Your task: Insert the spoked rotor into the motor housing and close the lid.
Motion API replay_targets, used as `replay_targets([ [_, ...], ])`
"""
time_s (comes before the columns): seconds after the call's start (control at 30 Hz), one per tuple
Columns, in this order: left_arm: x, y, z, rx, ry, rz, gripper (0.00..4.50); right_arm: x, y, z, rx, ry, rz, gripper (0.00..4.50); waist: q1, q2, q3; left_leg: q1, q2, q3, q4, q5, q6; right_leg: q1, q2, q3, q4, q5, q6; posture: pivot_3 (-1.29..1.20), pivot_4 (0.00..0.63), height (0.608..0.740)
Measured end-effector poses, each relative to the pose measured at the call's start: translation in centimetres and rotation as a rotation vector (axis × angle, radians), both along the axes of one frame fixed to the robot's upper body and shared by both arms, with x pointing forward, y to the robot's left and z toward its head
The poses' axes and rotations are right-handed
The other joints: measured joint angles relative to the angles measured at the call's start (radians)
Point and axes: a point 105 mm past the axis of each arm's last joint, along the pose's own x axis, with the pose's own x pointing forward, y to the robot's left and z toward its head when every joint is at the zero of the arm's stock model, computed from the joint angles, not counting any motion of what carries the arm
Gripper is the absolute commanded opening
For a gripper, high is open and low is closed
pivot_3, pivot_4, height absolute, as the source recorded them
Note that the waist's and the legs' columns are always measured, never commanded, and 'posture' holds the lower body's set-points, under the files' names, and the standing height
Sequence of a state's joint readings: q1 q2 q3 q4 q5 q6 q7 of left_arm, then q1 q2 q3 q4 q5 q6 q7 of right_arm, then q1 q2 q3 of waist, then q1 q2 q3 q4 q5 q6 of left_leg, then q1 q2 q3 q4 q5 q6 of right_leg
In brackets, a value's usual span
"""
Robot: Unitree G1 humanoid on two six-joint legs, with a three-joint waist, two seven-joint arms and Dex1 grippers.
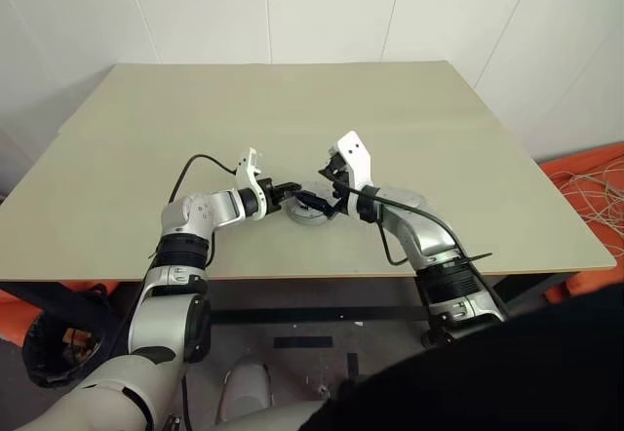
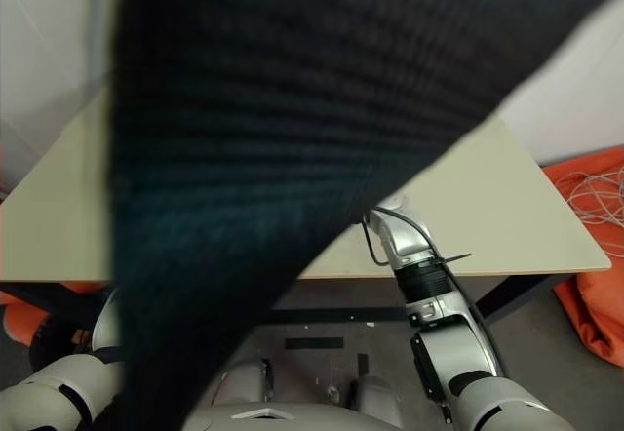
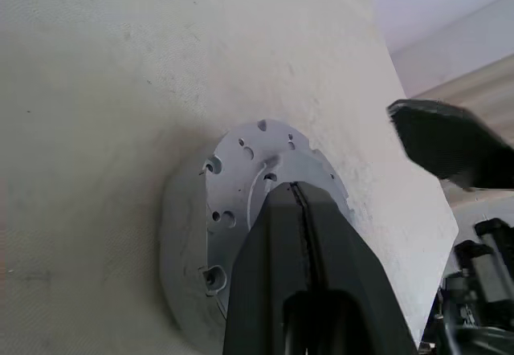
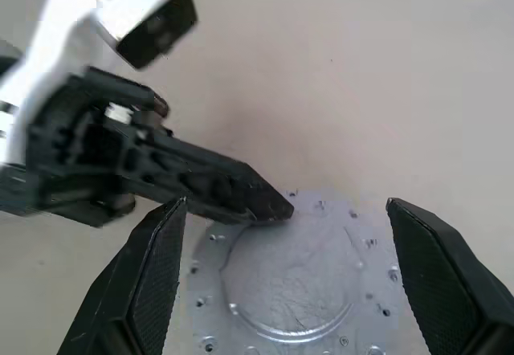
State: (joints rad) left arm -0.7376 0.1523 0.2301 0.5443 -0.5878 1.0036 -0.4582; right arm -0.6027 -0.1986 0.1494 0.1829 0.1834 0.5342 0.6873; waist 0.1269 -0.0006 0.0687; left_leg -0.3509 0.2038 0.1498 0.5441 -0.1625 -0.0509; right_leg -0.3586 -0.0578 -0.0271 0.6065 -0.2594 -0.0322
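Fingers of my left gripper (image 4: 269,204) were pressed shut, holding nothing, their joined tip resting on the flat silver lid (image 4: 293,279) that lay on the table (image 1: 146,158) over the motor housing. My right gripper (image 4: 293,291) stood wide open and empty above that lid, one finger to each side and clear of it. Judging by this, the lid lay straight ahead of the right fingers, while the left was the arm touching it.

Silver arms w/ black cables, white wrist cams, prob. black gripper (image 1: 310,200) fingers.
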Motion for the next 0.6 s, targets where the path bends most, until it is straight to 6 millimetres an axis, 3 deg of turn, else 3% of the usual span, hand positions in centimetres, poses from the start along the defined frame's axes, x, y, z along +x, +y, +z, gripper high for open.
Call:
replay_targets([
  [0.17,0.0,0.0,0.0,-0.001,0.0,0.0,0.0,0.7,-0.5,2.9,0.097,0.017,-0.02,4.46,0.0,0.0,0.0,0.0,0.0,0.0,0.0,0.0,0.0,0.0,0.0,0.0,0.0,0.0,0.0,0.0,0.0,0.74],
  [0.27,0.0,0.0,0.0,-0.001,0.0,-0.001,0.0,3.2,-3.2,3.5,0.134,0.094,-0.199,4.46,0.0,0.0,0.0,0.0,0.0,0.0,0.0,0.001,-0.002,0.0,0.0,0.0,0.0,0.0,0.001,0.0,0.0,0.74],
  [0.33,0.0,0.0,0.0,-0.002,-0.001,-0.001,0.0,4.6,-5.5,2.5,0.149,0.198,-0.334,4.46,0.0,0.0,0.0,0.0,0.0,0.001,0.0,0.003,-0.006,0.0,0.0,0.0,0.0,0.0,0.0,0.0,0.0,0.74],
  [0.47,0.1,0.0,0.2,-0.005,-0.008,-0.001,0.0,5.3,-11.5,-2.4,0.173,0.496,-0.636,4.46,0.003,0.0,0.0,-0.002,-0.001,0.002,0.0,0.005,-0.008,-0.001,0.0,0.0,0.0,0.003,-0.005,0.0,0.0,0.74],
  [0.53,0.1,0.3,0.0,0.011,-0.006,0.009,0.0,4.9,-12.7,-3.8,0.184,0.579,-0.685,4.46,0.001,0.001,0.0,-0.004,0.0,0.002,0.0,0.005,-0.008,-0.003,0.0,0.0,0.0,0.003,-0.005,0.0,0.0,0.74],
  [0.6,0.2,0.5,-0.2,0.017,-0.003,0.021,0.0,4.6,-12.8,-3.4,0.231,0.627,-0.669,4.46,0.001,0.003,-0.001,-0.008,0.0,0.002,0.0,0.005,-0.008,-0.007,0.001,-0.001,0.0,0.005,-0.001,0.0,0.0,0.74],
])
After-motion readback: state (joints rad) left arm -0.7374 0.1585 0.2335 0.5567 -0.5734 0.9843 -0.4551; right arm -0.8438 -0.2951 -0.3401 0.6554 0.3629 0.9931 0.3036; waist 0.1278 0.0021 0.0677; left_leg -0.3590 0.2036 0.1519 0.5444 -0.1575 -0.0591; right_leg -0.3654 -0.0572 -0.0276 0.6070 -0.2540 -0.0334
